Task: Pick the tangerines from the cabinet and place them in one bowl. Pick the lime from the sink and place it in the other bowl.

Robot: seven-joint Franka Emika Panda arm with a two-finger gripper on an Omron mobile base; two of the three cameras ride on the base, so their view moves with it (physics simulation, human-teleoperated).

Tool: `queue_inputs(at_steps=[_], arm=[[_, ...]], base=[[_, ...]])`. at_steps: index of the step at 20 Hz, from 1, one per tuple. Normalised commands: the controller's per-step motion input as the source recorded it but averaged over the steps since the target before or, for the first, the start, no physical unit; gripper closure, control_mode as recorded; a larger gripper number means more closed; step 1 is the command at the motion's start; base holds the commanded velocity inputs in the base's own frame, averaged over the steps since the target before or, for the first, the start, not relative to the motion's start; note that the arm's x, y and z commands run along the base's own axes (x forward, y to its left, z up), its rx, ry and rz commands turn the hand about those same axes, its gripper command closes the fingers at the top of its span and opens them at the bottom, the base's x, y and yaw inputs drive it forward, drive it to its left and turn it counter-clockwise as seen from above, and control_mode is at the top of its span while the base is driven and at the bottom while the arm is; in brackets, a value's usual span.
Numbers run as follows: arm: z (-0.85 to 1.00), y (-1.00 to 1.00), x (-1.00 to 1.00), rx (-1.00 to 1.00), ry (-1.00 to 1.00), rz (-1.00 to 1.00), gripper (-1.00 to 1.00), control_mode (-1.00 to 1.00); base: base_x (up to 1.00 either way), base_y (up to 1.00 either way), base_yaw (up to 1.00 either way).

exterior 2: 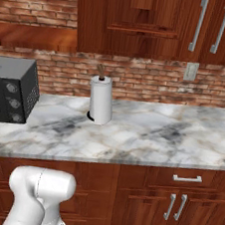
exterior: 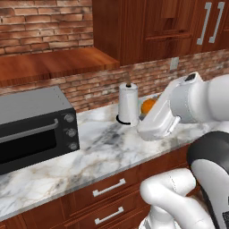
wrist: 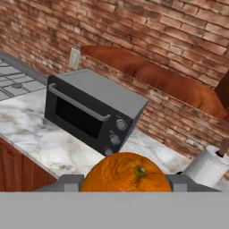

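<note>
A: Above the marble counter (exterior: 103,147), near its back edge, what is the arm carrying?

B: A tangerine (wrist: 125,172). In the hand view it sits between the two dark finger tips of the gripper (wrist: 125,181), stem end facing the camera, and the jaws are spread wide around its sides. In the left base view the same orange fruit (exterior: 148,105) peeks out behind the white forearm, just beside the paper towel roll (exterior: 128,104).

A: Where does that roll stand?

B: Upright on a dark base, toward the back edge of the counter, close to the brick wall (exterior 2: 139,80). The right base view shows it (exterior 2: 101,101) as well, with a brown spindle poking out of its top.

A: Anything else on the counter?

B: A dark grey toaster oven (exterior: 33,127) at the left end, with a bar handle and three knobs down its right side. The hand view looks at it (wrist: 91,112) from the other side.

A: And the cabinet?

B: Reddish-brown wall cabinets (exterior 2: 161,23) hang above the counter, some doors with long metal handles. A wooden shelf (exterior: 49,65) runs along the brick wall over the oven.
</note>
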Motion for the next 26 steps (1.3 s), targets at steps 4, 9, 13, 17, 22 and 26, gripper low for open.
queue_inputs(at_steps=[4,9,13,17,22,26], arm=[[-0.65,-0.12,-0.5,-0.31,0.39,0.09,1.0,-1.0],[-0.94,-0.08,-0.42,-0.23,0.2,0.11,1.0,-1.0],[-0.55,-0.01,-0.3,-0.15,0.01,0.08,1.0,-1.0],[0.0,0.0,0.0,0.0,0.0,0.0,1.0,1.0],[0.0,0.0,0.0,0.0,0.0,0.0,1.0,1.0],[0.0,0.0,0.0,0.0,0.0,0.0,1.0,1.0]], base=[[0.0,0.0,0.0],[0.0,0.0,0.0],[0.0,0.0,0.0],[-0.11,-0.05,0.0],[-0.13,-0.08,-0.42],[0.0,0.05,-0.5]])
